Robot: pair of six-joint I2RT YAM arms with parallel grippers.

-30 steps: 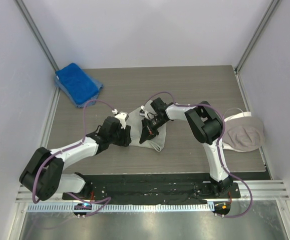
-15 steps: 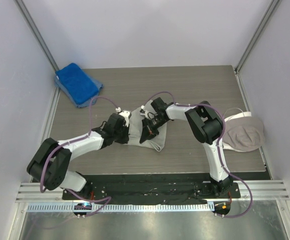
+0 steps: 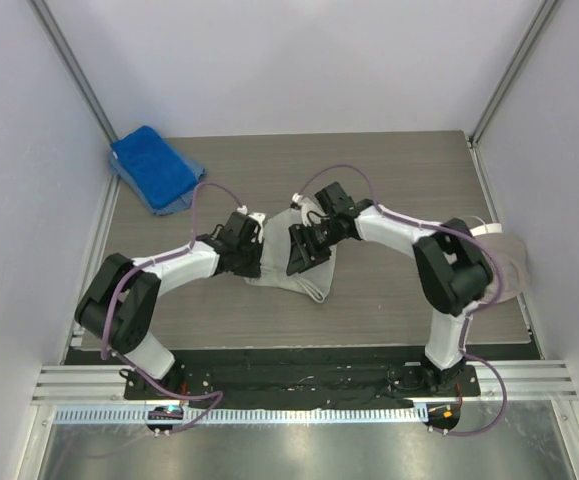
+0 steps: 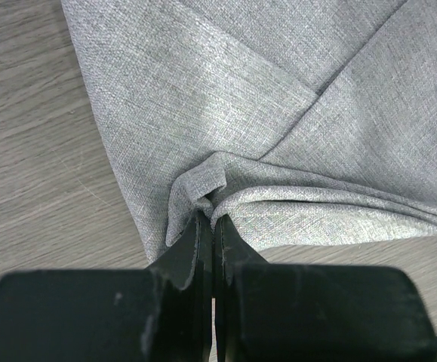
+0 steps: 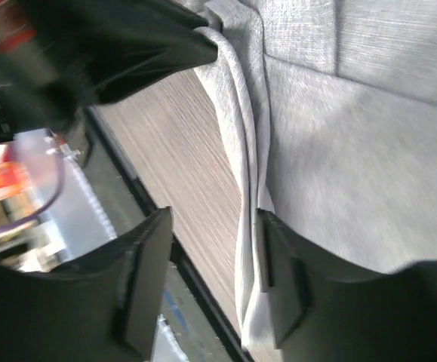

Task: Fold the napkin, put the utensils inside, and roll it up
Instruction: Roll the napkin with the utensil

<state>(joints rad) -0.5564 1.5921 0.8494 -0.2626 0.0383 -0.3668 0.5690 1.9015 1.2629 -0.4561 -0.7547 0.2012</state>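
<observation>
The light grey napkin [image 3: 307,284] lies crumpled at the table's middle, between both grippers. My left gripper [image 3: 255,264] is at its left edge. In the left wrist view this gripper [image 4: 213,220] is shut on a small pinched fold of the napkin [image 4: 241,98]. My right gripper [image 3: 300,258] hovers over the cloth's middle. Seen from the right wrist, its jaws [image 5: 212,280] stand open, with a folded edge of the napkin [image 5: 354,151] lying loose against the right finger [image 5: 278,279]. The utensils are out of view.
A bright blue towel [image 3: 154,166] lies at the back left corner. A beige-grey cloth with a white edge [image 3: 503,252] sits at the right edge, partly behind the right arm. A black strip [image 3: 299,372] runs along the table's near edge. Walls close both sides.
My left gripper has stayed at the napkin's left edge and shut on a fold. The right gripper has opened and let the cloth go; its elbow swung out to the right.
</observation>
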